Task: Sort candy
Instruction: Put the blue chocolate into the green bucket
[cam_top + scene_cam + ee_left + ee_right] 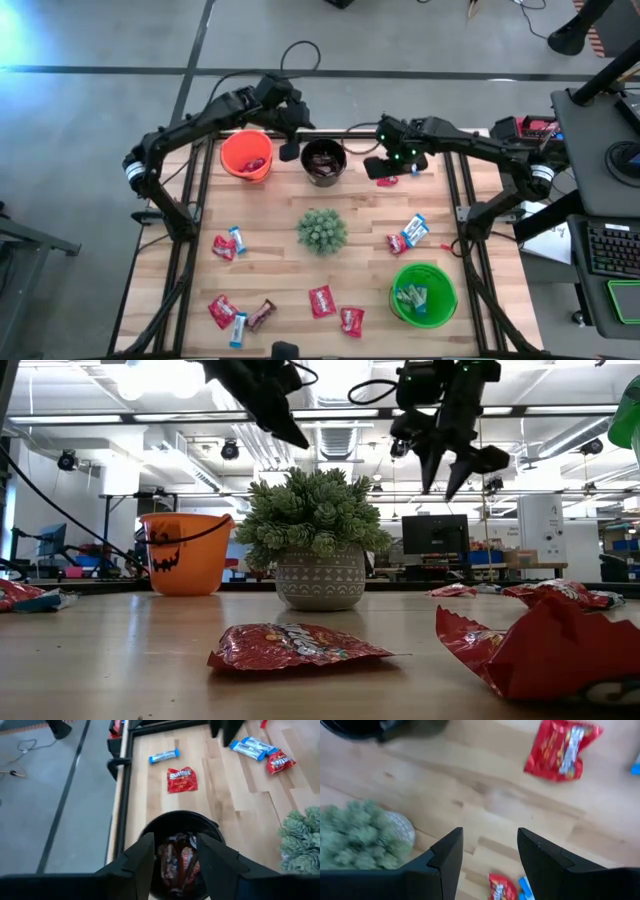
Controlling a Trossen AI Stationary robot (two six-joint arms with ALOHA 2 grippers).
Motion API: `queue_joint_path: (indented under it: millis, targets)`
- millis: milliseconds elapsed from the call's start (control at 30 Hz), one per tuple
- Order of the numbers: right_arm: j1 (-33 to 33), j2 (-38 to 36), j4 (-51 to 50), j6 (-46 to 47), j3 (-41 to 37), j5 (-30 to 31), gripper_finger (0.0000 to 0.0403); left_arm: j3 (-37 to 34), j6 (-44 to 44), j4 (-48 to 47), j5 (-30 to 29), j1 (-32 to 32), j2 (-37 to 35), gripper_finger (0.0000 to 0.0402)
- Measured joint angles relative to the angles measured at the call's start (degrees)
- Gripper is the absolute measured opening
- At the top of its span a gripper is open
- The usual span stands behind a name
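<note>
Wrapped candy lies scattered on the wooden table: red packs [322,300], blue-and-white bars [416,229] and a dark brown one [262,315]. My left gripper [175,840] hovers open over the black bucket [150,827], which holds dark brown candy [177,862]; nothing is between its fingers. My right gripper [489,832] hangs open and empty above bare wood at the far right. A red candy [561,750] lies flat on the table just beyond it. In the high view the left gripper [290,150] is beside the black bucket [323,160], and the right gripper [378,170] is beside the red candy [388,181].
An orange bucket [247,155] stands at the far left. A green bucket [424,293] holding blue-and-white candy stands near right. A spiky green plant in a pot [322,230] stands mid-table. A red pack [295,647] lies near the front edge.
</note>
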Motion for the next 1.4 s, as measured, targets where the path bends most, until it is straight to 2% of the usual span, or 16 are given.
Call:
queue_joint_path:
  millis: [200, 433, 533, 1033, 1200, 1400]
  targets:
    - [3.65, 0.00, -1.37, -0.95, -2.75, 0.03, 0.0178, 3.12, 1.98, -2.35, -0.09, 1.63, 0.05, 0.0130]
    - [6.55, 0.00, -7.64, -10.33, -5.31, -0.05, 0.0178, 4.04, 2.33, -5.21, -0.11, 3.75, 0.00, 0.0130]
    - [6.85, 0.00, -9.82, -14.96, -6.05, -0.23, 0.0178, 4.04, 2.39, -6.38, -0.11, 4.34, -0.04, 0.0130]
    - [7.51, -0.94, -15.18, -22.69, -12.64, -0.31, 0.0178, 4.04, 1.93, -9.17, -0.09, 4.31, -0.26, 0.0130]
    - [7.85, -1.36, -15.21, -18.45, -15.99, -1.61, 0.0178, 4.04, 1.76, -9.62, -0.09, 4.31, -0.26, 0.0130]
    - [7.85, -4.05, -13.87, -1.64, -19.33, -2.28, 0.0178, 4.04, 1.74, -10.09, -0.09, 4.31, -0.26, 0.0130]
